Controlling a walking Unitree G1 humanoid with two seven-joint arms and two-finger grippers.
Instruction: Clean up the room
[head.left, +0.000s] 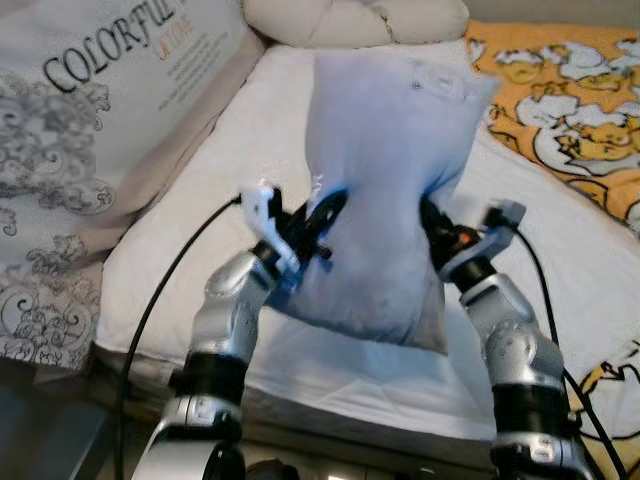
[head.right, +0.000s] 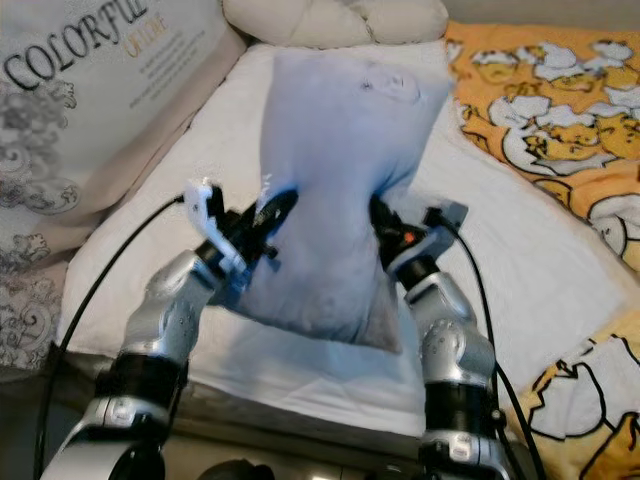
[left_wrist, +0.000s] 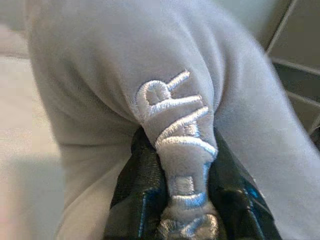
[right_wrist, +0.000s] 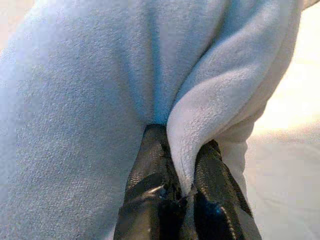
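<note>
**Left eye view: both claws pinched on a pale pillow over the bed**

Left eye view showed a pale blue-grey pillow (head.left: 385, 190) held upright above the white bed (head.left: 200, 250), gripped from both sides. The left claw (head.left: 318, 222) pinched its left edge about halfway up, and the right claw (head.left: 432, 222) pinched the right edge at much the same height. The pillow's lower corner hung between the two silver arms, near the bed's near edge, and its top reached toward the far end of the bed.

From the left wrist, the two black fingers (left_wrist: 137, 200) were clamped on a bunched fold of the pillow that carried raised white embroidered letters (left_wrist: 175, 135). From the right wrist, the black fingers (right_wrist: 150, 175) were likewise closed on a soft rolled fold of pale fabric (right_wrist: 200, 130).

On the left of the bed lay a grey printed cushion (head.left: 90, 150) with the word "COLORFUL" across it. A cream cushion (head.left: 350, 20) sat at the far end. To the right, an orange blanket (head.left: 570, 90) with white cartoon figures spread over the bed. Black cables (head.left: 160, 290) ran back from both wrists.
</note>
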